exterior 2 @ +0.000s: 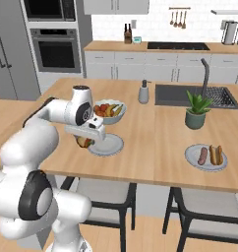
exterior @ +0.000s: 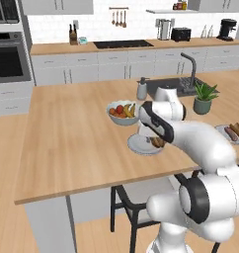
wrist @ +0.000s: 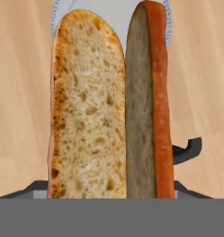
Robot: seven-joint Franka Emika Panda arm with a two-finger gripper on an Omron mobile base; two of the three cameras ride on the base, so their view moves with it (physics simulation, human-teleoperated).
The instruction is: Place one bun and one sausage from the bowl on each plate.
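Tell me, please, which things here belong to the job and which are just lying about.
Job: bun, near plate, far plate with its sausage and second bun.
Lying about: fruit bowl, soap dispenser, potted plant, tap.

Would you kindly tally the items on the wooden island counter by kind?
Small round pale grey-white plates: 2
Split toasted buns: 2
Reddish sausage: 1
Pale fruit bowl: 1
Grey soap dispenser: 1
Potted green plant: 1
Total: 8

Glossy white robot arm (exterior: 200,143)
Rounded white segments joined by dark joint bands; a black panel marks the wrist.
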